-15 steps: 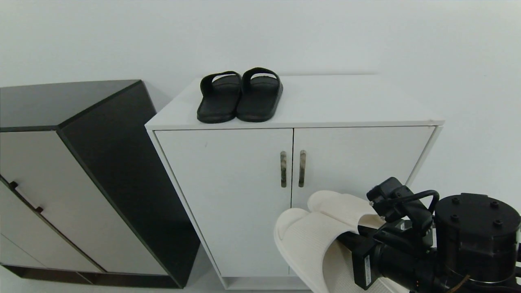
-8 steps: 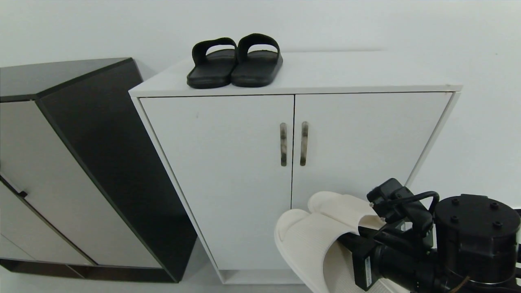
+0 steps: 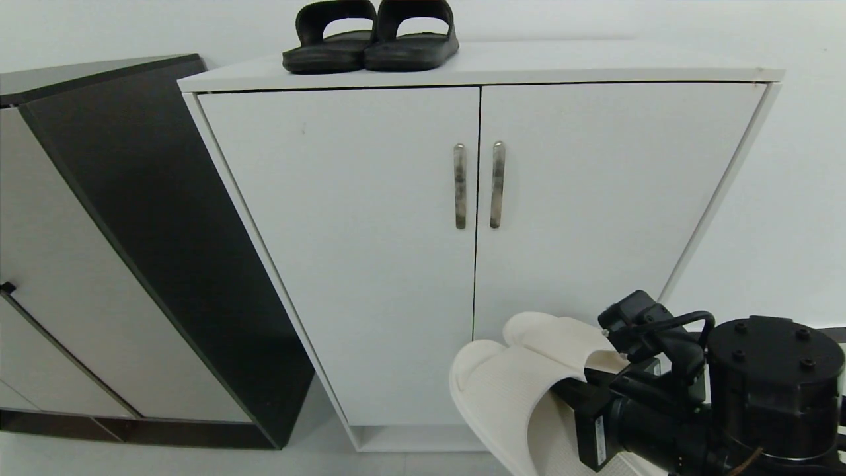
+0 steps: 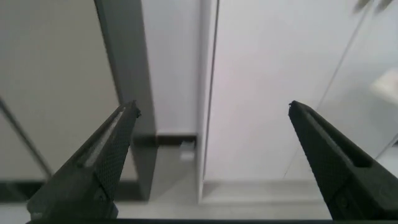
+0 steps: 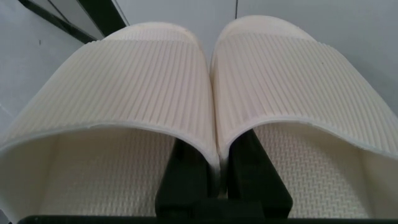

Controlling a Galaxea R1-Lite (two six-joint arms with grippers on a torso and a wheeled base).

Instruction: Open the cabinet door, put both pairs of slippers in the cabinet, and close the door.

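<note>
The left jaws stood released, spread wide with nothing between them. The right jaws were clenched on the white slippers [image 3: 522, 390], gripping the pair where the two straps meet.

Head view: The white cabinet [image 3: 370, 264] faced the robot with both doors shut. Its two metal handles, left handle [image 3: 460, 186] and right handle [image 3: 497, 185], hung upright just beside each other on either side of the centre seam. The black slippers [image 3: 370, 36] lay side by side and touching on the cabinet top, toward its left edge, with the straps toward the rear and the near ends at the front edge. The white slippers were held low in front of the cabinet, before the bottom of the right door and apart from it. A dark cabinet [image 3: 165, 231] stood just beside the white cabinet's left side.

Left wrist view: Between the parted jaws, the white cabinet [image 4: 273, 93] showed down to its base, with the floor [image 4: 174, 180] below.

Right wrist view: The white slippers [image 5: 211, 93] sat side by side, ribbed straps uppermost. The dark jaws ran between the two footbeds, pinching the straps' inner walls together.
</note>
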